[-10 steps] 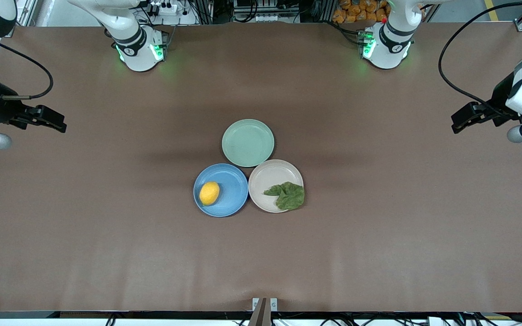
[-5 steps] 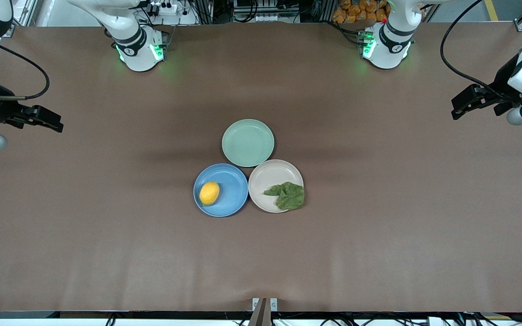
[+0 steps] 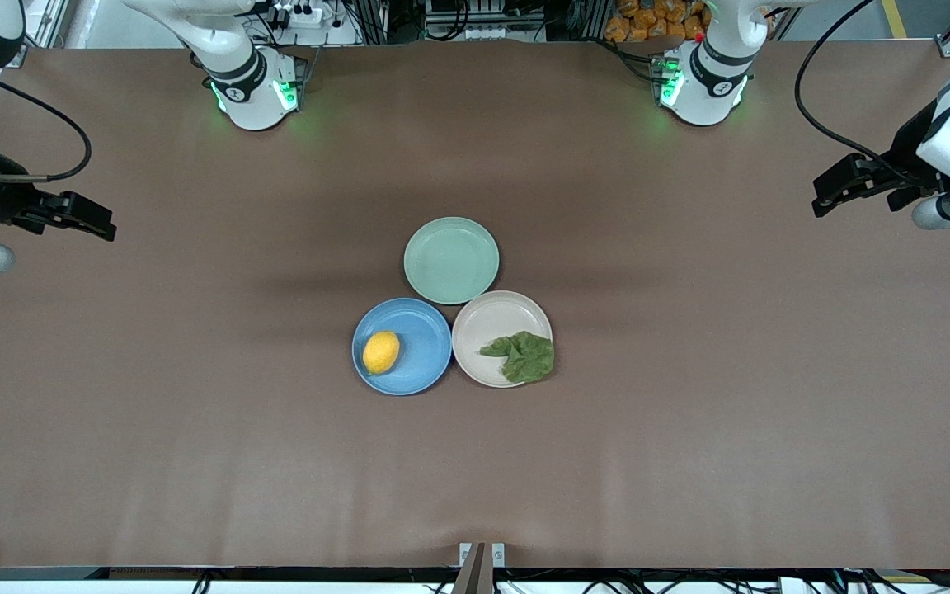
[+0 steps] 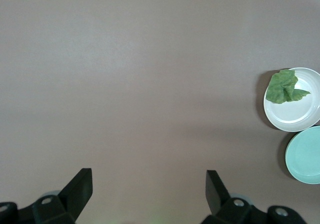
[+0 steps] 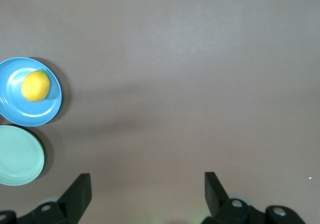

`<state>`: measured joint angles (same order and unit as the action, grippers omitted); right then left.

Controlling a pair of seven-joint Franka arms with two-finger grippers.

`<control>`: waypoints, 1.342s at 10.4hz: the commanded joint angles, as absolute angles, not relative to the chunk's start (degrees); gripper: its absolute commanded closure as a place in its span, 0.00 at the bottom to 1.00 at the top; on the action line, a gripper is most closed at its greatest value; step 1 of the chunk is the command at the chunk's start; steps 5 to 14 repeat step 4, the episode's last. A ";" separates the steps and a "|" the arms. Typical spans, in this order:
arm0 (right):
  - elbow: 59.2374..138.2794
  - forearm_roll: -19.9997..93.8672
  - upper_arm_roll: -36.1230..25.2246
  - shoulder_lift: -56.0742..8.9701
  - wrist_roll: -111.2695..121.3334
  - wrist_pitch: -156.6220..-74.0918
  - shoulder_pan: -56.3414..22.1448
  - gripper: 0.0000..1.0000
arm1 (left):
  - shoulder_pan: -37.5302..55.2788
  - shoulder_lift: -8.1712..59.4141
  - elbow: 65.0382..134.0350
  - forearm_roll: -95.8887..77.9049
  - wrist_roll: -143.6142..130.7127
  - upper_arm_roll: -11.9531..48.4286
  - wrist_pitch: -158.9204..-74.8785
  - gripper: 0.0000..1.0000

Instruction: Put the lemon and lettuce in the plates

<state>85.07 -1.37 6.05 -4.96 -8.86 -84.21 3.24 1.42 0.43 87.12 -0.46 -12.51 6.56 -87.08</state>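
You have the lemon (image 3: 381, 352) lying in the blue plate (image 3: 421, 369), on the part of it toward the right arm's end of the table. The lettuce leaf (image 3: 522, 355) lies in the beige-pink plate (image 3: 487, 323), crumpled toward the rim that faces the left arm's end, its ruffled edge reaching over that rim. These two plates sit side by side at the middle of the brown table (image 3: 689, 429), rims touching or nearly so, well apart from every edge and corner. The mint-green plate (image 3: 451, 260) sits farther from the front camera than both, tucked against them, with nothing in it.

Your left gripper (image 3: 831, 194) hangs over the left arm's end of the table, close to that end's edge and nearer the base-side corner than the camera-side one. Its fingers (image 4: 80, 186) stand wide apart in the left wrist view, with nothing between them but bare tabletop.

Your right gripper (image 3: 96, 221) hangs over the right arm's end, likewise close to the edge and toward the base-side corner. Its fingers (image 5: 80, 191) are also spread wide and hold nothing. Both grippers are well apart from the plates.
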 commanded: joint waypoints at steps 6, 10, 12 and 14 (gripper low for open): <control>86.66 -1.41 4.75 -3.34 -8.53 -84.37 1.67 0.00 | 0.97 0.35 87.28 -0.36 -10.63 6.59 -87.63 0.00; 86.66 -1.41 4.75 -3.34 -8.53 -84.37 1.67 0.00 | 0.97 0.35 87.28 -0.36 -10.63 6.59 -87.63 0.00; 86.66 -1.41 4.75 -3.34 -8.53 -84.37 1.67 0.00 | 0.97 0.35 87.28 -0.36 -10.63 6.59 -87.63 0.00; 86.66 -1.41 4.75 -3.34 -8.53 -84.37 1.67 0.00 | 0.97 0.35 87.28 -0.36 -10.63 6.59 -87.63 0.00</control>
